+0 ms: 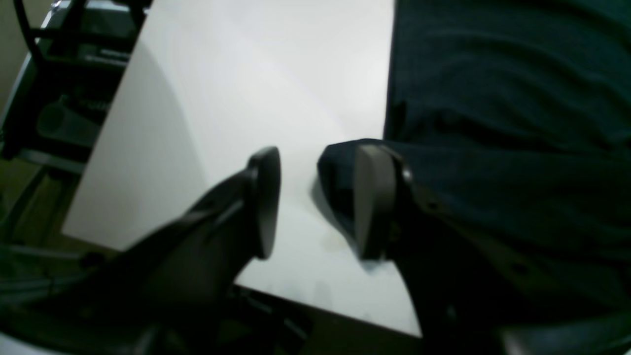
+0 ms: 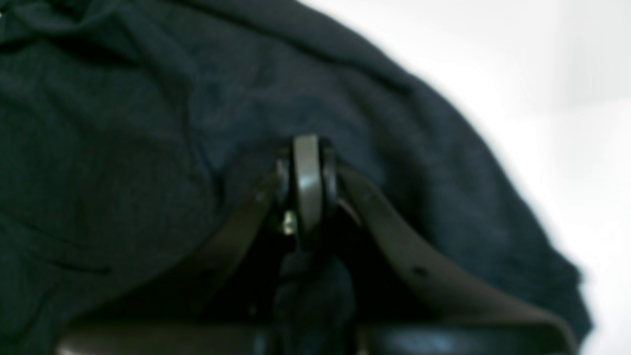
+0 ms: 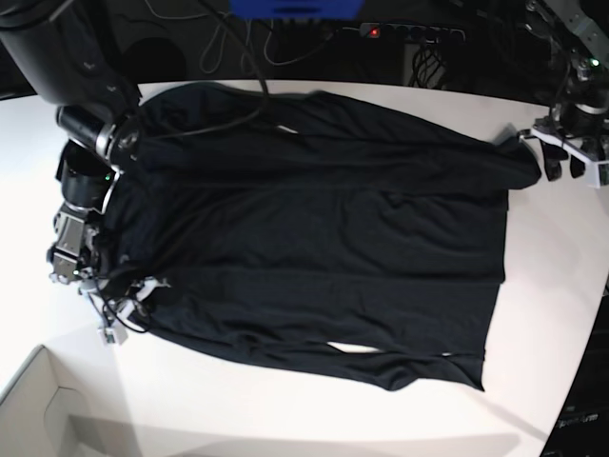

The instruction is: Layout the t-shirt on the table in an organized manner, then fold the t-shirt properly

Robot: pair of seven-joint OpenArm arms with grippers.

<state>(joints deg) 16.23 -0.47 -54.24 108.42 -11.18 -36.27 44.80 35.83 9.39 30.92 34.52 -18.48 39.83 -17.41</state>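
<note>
Base view: t-shirt (image 3: 314, 238) flat; right claw (image 2: 306, 187) apparently pinching it (blurry).

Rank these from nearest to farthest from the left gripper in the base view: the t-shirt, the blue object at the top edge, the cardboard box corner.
From the left gripper, at the right edge of the table:
1. The t-shirt: nearest, its corner lies right beside the gripper.
2. The blue object: top centre, beyond the table.
3. The cardboard box corner: farthest, bottom left, diagonally across the table.
</note>
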